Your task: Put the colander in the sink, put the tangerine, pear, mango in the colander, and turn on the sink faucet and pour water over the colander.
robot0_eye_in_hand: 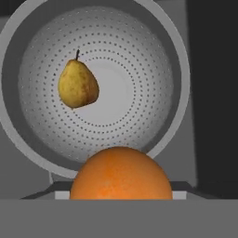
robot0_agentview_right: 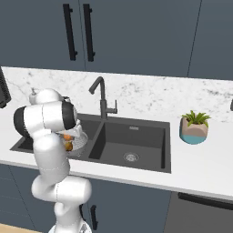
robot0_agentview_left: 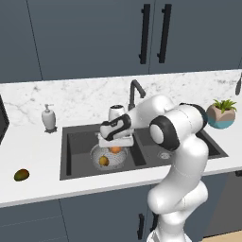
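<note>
Colander (robot0_agentview_left: pixel 109 158), a round perforated metal bowl, sits in the left basin of the dark double sink (robot0_agentview_left: pixel 75 142), and the hand view looks straight down into it. The pear (robot0_eye_in_hand: pixel 77 85) lies on the colander's holed floor, left of centre in that view, with its stem pointing up the picture; in the left base view it shows as a small yellowish spot (robot0_agentview_left: pixel 104 161) inside the bowl. The tangerine (robot0_eye_in_hand: pixel 121 173) fills the bottom middle of the hand view, very close to the camera, and from the left base it appears just under the gripper (robot0_agentview_left: pixel 116 145), above the colander's rim. The gripper seems closed around the tangerine, though its fingertips are hidden behind the fruit. The mango (robot0_agentview_left: pixel 21 175) rests on the white counter (robot0_agentview_left: pixel 33 156) well to the left of the sink, near the front edge. The faucet (robot0_agentview_left: pixel 135 92) stands behind the divider between the two basins. A white soap dispenser (robot0_agentview_left: pixel 48 118) stands on the counter behind the sink's left corner, and a potted plant (robot0_agentview_left: pixel 221 114) sits to the right of the sink.
</note>
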